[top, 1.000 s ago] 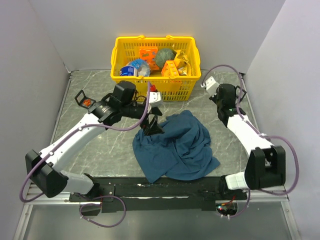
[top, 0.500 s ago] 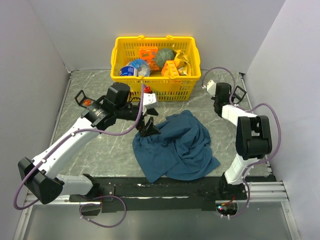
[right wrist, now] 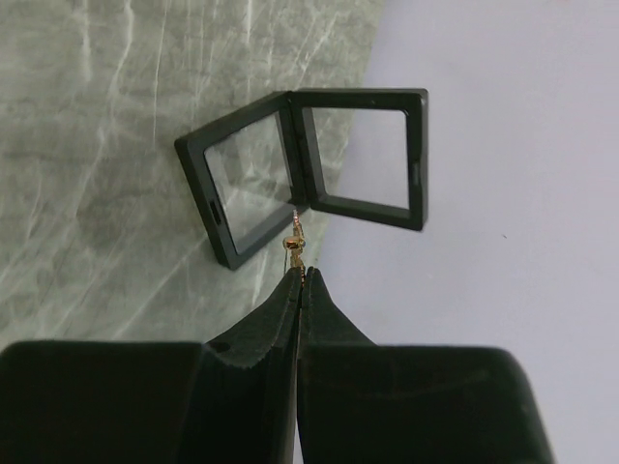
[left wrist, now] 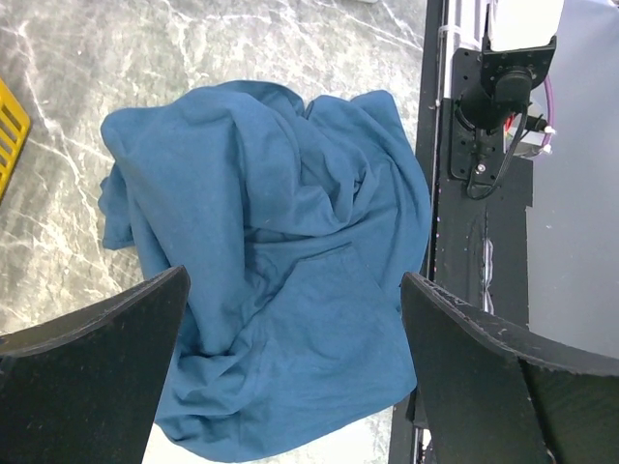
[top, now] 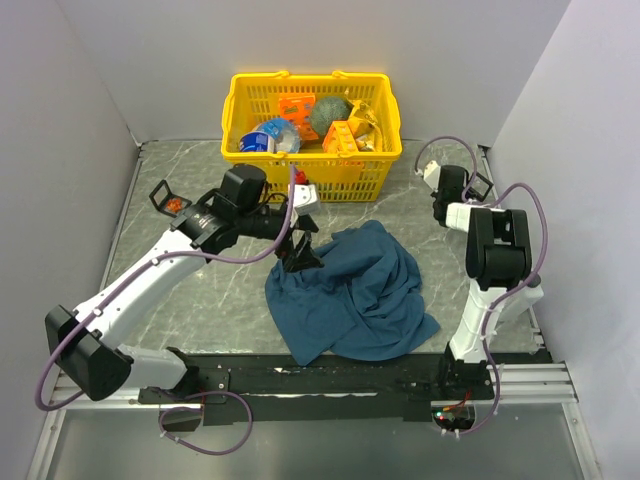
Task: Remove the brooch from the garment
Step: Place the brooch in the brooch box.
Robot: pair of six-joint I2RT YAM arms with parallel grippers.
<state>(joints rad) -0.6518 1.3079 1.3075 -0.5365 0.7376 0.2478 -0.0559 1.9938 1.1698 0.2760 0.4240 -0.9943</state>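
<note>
The garment, a crumpled blue cloth (top: 355,290), lies on the marble table; it fills the left wrist view (left wrist: 280,193). My left gripper (top: 300,255) hangs over the cloth's upper left edge, wide open (left wrist: 295,280), with nothing between its fingers. My right gripper (right wrist: 302,273) is shut on the brooch (right wrist: 295,246). Only a tiny gold pin end pokes out of the tips. It hovers just before an open black display case (right wrist: 298,145) at the table's far right edge by the wall. In the top view the right arm (top: 450,190) is folded back beside that case (top: 480,185).
A yellow basket (top: 385,155) of mixed items stands at the back centre. A second small black case holding an orange-red bit (top: 172,205) sits at the left, behind the left arm. A black rail (top: 330,375) runs along the near edge. Grey walls close in on both sides.
My right arm has come down towards the open case at the far right, staying shut. The left arm shifted slightly and stayed open over the cloth.
</note>
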